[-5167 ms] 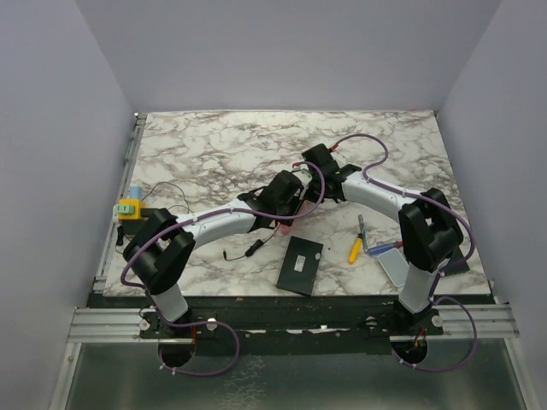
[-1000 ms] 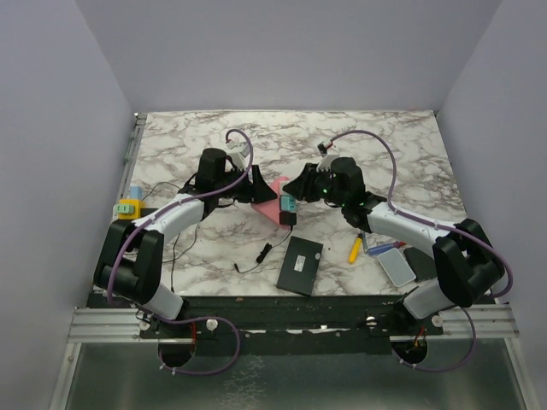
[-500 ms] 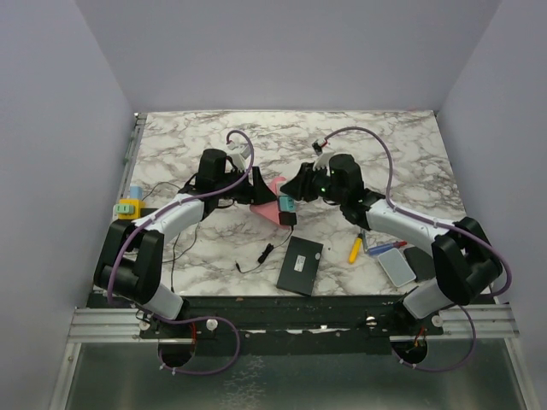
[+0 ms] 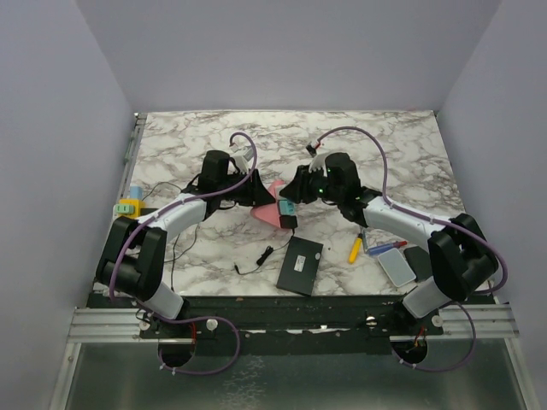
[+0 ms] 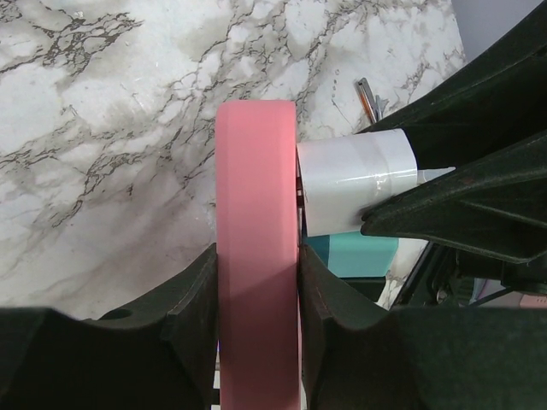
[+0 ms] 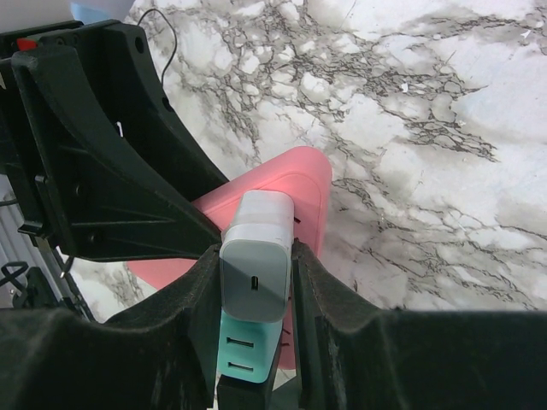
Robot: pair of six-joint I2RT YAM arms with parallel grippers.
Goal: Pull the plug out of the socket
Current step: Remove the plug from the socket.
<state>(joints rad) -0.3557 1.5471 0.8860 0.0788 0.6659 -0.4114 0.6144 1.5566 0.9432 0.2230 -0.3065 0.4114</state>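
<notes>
A pink socket block [image 4: 270, 202] hangs above the table's middle, edge-on in the left wrist view [image 5: 256, 196]. My left gripper [image 4: 257, 195] is shut on it, one finger [image 5: 192, 307] on each flat side. A white plug [image 6: 256, 256] sits in the block's face [image 6: 295, 184], with a teal plug [image 6: 244, 346] and a black one below it. My right gripper [image 4: 291, 196] is shut on the white plug, its fingers [image 6: 316, 299] pressing both sides. The white plug [image 5: 355, 184] still touches the block.
On the marble table lie a black box [image 4: 300, 265], a thin black cable [image 4: 255, 254], a yellow tool [image 4: 354, 248], a pen [image 4: 385, 248] and a white device [image 4: 397, 267]. A yellow and teal item [image 4: 129, 207] sits at the left edge.
Since 5 s ago both arms have raised the block and plugs off the table. Over the last second both grippers barely moved; the white plug stays in the block.
</notes>
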